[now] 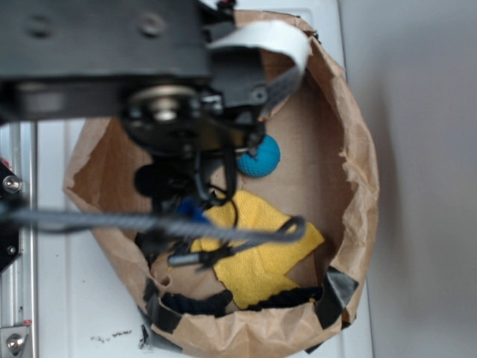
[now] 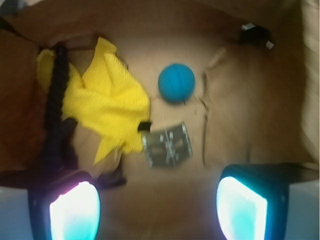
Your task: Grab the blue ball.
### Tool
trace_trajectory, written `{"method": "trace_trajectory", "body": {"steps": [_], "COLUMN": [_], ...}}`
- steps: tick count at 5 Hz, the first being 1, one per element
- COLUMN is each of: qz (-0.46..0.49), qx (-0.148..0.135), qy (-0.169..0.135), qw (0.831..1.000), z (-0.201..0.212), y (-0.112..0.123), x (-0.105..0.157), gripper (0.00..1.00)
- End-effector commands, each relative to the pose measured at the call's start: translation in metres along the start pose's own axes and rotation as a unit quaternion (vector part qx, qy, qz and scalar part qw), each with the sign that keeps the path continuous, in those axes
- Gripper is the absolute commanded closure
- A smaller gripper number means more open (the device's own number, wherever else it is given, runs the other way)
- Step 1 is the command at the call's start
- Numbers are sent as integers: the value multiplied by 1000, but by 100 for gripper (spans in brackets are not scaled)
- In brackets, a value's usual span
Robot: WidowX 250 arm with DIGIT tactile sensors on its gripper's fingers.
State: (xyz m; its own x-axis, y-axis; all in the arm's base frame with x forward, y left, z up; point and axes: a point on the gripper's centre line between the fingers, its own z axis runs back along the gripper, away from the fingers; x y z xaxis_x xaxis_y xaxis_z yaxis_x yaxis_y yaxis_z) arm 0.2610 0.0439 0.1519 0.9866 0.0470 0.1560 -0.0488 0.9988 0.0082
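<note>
Your claw (image 2: 159, 207) hung open above the brown paper bag (image 1: 350, 149), its two glowing fingertips (image 2: 75, 212) spread wide apart with nothing between them. The blue ball (image 2: 176, 83) sat on the bag's floor, clear of the claw and ahead of it in the wrist view. Being round, it had no long axis or heading you could read. A small metal bracket (image 2: 166, 145) lay just short of it, and the yellow cloth (image 2: 107, 102) lay crumpled beside both.
</note>
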Motion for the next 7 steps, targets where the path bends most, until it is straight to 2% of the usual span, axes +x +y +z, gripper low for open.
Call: {"method": "trace_trajectory", "body": {"steps": [1,2,3,4,6,7], "qz": [-9,-4,1,12,21,27], "qx": [31,28,6,-1,0,4], "qy": [-17,-7,5,15,44,43], "qw": [999,1000,1000,1000,999,999], "z": [-33,-53,-77,-88,-112,-107], "y": [26,25,15,4,-5,-9], "x": [43,45,51,54,48,54], "gripper": [0,0,0,0,0,100]}}
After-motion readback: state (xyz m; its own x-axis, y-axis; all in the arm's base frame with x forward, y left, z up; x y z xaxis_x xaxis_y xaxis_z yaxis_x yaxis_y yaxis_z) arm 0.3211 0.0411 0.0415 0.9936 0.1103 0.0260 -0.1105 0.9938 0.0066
